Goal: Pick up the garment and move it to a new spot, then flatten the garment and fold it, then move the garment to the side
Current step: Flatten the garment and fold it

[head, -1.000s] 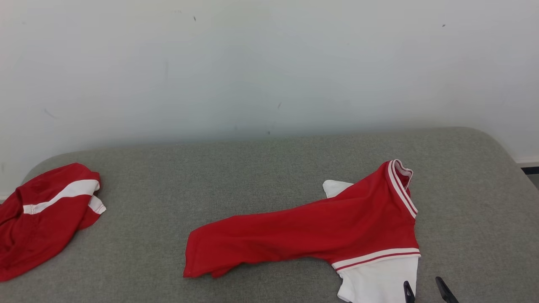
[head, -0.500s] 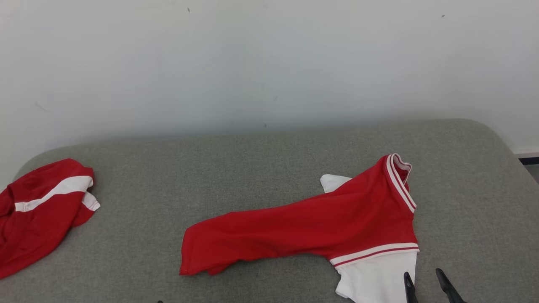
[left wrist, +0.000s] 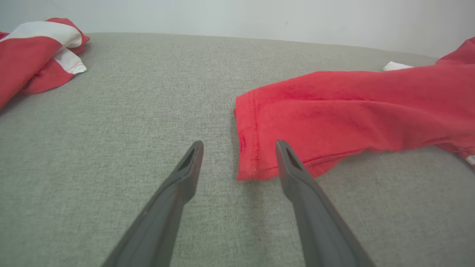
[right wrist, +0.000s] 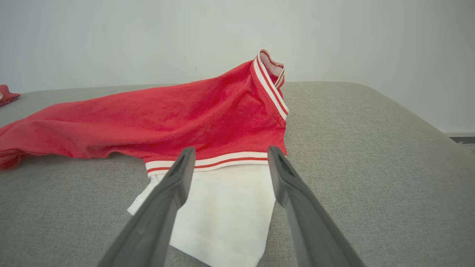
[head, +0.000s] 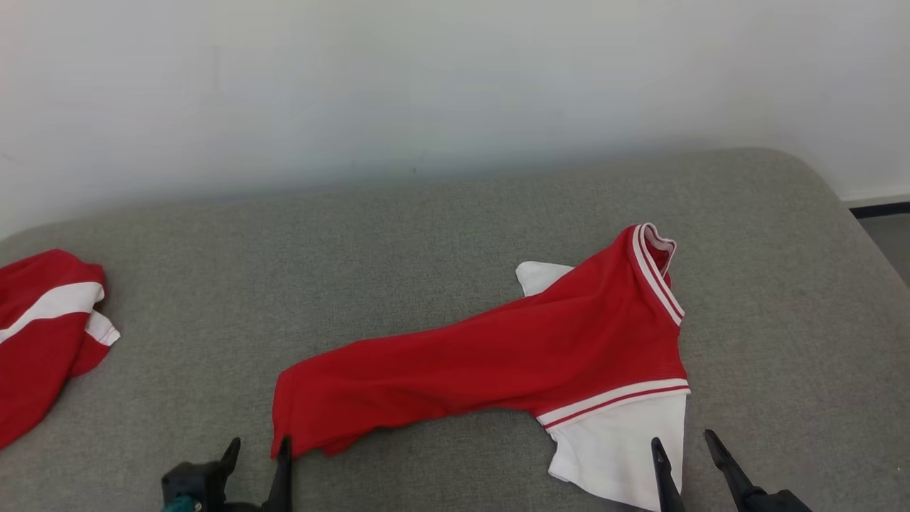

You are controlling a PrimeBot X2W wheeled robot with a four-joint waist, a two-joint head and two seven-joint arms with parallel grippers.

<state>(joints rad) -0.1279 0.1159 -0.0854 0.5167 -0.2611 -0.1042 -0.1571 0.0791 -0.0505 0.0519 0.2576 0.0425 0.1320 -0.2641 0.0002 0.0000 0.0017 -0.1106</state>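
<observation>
Since a second ago the head camera has dipped, so less wall shows, and the left claw (head: 260,442) has come into the lower left corner. The garment (head: 498,363) keeps the same shape and place.

From the head view, the garment lies across the middle of the grey fabric-covered tabletop (head: 426,235). It is a long red stretch running from near the left claw up to a striped collar (head: 657,274) at the far right, with a white panel (head: 618,455) at the near right. The left claw's fingers stand apart, the inner one just at the garment's near-left corner. The right claw (head: 681,437) is also spread, with nothing between its fingers, one finger over the white panel and the other beside its edge. A second red-and-white garment (head: 35,341) lies bunched at the far left edge, well apart from the first.

From the left wrist view, the left claw (left wrist: 239,144) is wide apart and holds nothing. The garment's (left wrist: 352,107) stitched hem (left wrist: 254,141) lies between the fingertips, closer to the right-hand one. I cannot tell whether that finger touches the cloth. The second garment (left wrist: 33,48) sits in the upper left corner.

From the right wrist view, the right claw (right wrist: 231,150) is spread over the white panel (right wrist: 222,207), its tips reaching the striped band (right wrist: 222,160). The red body (right wrist: 185,115) stretches away to the left, and the collar (right wrist: 269,74) stands up behind.
</observation>
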